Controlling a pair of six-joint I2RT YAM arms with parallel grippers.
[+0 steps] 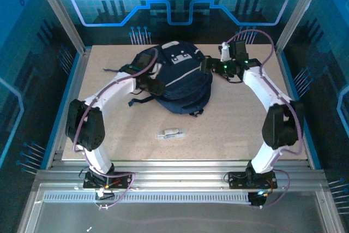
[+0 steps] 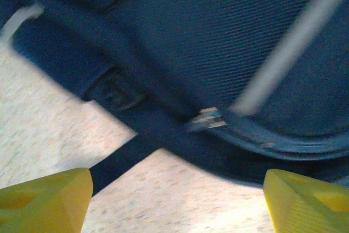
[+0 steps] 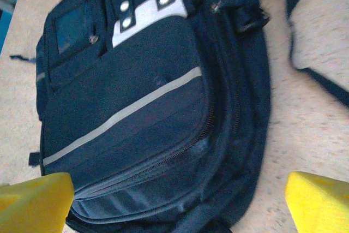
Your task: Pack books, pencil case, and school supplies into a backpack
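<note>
From above, the backpack (image 1: 180,83) lies flat at the far middle of the table (image 1: 245,135), straps trailing to the left. It is soft, limp fabric that should sag and fold when lifted, so the hold to take is likely a zipper pull or a seam edge, not the broad panel. The left gripper (image 1: 152,87) sits at the pack's left edge and the right gripper (image 1: 207,66) at its far right corner, both arms bent inward over it. Near the middle, well apart from the pack, lies what appears to be the pencil case (image 1: 172,133). It looks light and slick, best pinched across its narrow width.

At the left wrist, the left gripper (image 2: 174,211) is spread wide and holds nothing, low over the table beside the pack's rim (image 2: 218,42). A zipper pull (image 2: 207,118) lies just ahead, a strap (image 2: 125,156) running toward the fingers. The picture is blurred.

At the right wrist, the right gripper (image 3: 177,205) is also wide and empty, poised above the backpack (image 3: 147,107) with its front pocket and pale stripe (image 3: 125,114) facing up and the zips seemingly closed.
</note>
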